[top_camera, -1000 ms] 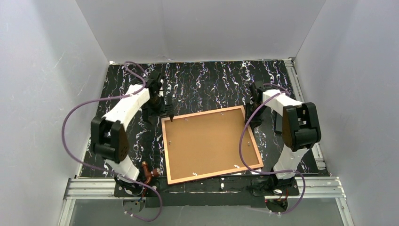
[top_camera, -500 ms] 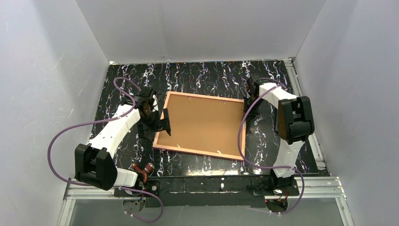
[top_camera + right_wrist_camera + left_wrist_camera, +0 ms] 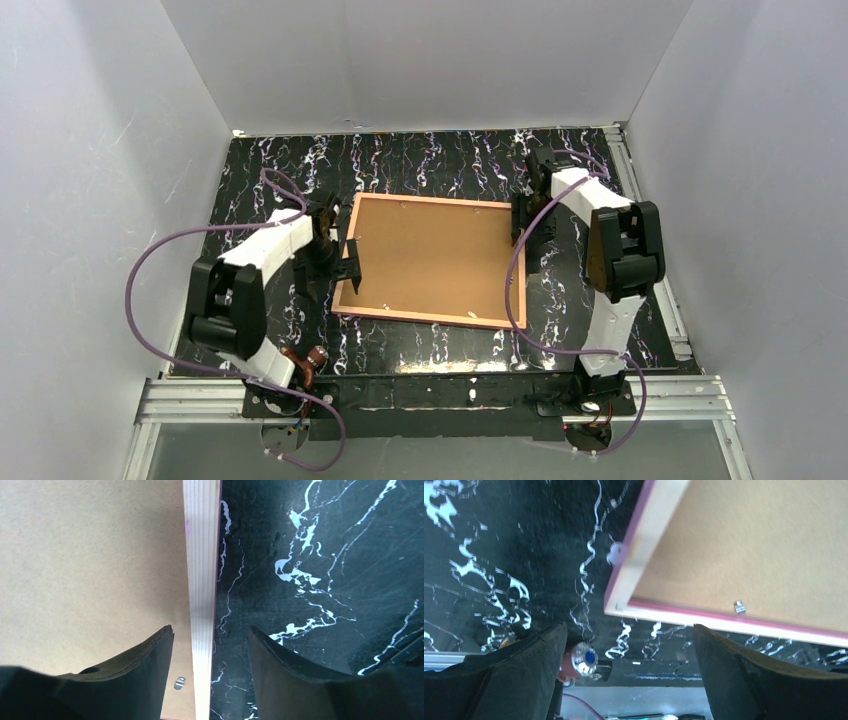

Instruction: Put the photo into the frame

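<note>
Black, white-veined marbled surface [image 3: 430, 165], boxed in by plain white walls. Hard to place in the task. No sign of the photo in any view, so cannot tell whether already shut inside or yet to go in. If inside, probably little left beyond fastening and turning over.

Left fingers [image 3: 524, 675] spread wide, grasping nothing, hanging just outside the near-left corner of the large thin rectangular picture frame [image 3: 430, 319], with that corner showing in the gap beyond their tips. Right fingers [image 3: 135, 665] parted too, astride the frame's right rail, pale wood running straight through the gap. Cannot tell whether touching it, but not clamped on it.

Frame lying flat and back up, copper-orange rim showing, filled by plain brown backing board [image 3: 430, 255]. Small metal tab [image 3: 738, 606] sitting on the board just inside the rim near the left fingers.
</note>
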Robot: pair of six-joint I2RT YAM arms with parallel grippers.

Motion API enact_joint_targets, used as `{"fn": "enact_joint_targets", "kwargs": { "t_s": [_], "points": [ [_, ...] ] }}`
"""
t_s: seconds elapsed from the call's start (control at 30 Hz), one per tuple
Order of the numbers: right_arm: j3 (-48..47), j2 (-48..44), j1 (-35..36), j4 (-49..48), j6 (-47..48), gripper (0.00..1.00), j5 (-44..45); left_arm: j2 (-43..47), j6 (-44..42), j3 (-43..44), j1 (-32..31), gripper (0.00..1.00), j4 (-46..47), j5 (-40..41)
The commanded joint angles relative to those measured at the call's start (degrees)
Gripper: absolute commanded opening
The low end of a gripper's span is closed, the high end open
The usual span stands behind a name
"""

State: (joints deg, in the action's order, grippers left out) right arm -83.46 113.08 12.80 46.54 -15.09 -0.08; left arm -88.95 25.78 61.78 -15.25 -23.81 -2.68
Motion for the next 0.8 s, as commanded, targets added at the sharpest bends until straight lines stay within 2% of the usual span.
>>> {"fn": "enact_joint_targets", "kwargs": {
  "t_s": [0.0,0.27,0.57,0.77],
  "points": [
    [2.51,-7.12,-0.23,-2.4,-0.49,0.65,-1.44,-6.11,0.29,0.53,2.43,0.95,-1.84,-0.78],
    [14.15,-13.26,-0.23,-7.16,-4.9,0.69,-9.42,-8.61,2.36,-5.24,3.03,0.9,6.82,-13.24],
    [19.79,-14.12,0.37,-8.96,-6.61,0.69,-9.31,-4.14,6.78,-15.58,2.74,0.83,11.81,-18.03],
    [21.63,-14.63,1.38,-8.88,-6.78,0.68,-7.48,0.2,7.89,-21.93,2.5,0.83,15.31,-17.04]
  ]
}}
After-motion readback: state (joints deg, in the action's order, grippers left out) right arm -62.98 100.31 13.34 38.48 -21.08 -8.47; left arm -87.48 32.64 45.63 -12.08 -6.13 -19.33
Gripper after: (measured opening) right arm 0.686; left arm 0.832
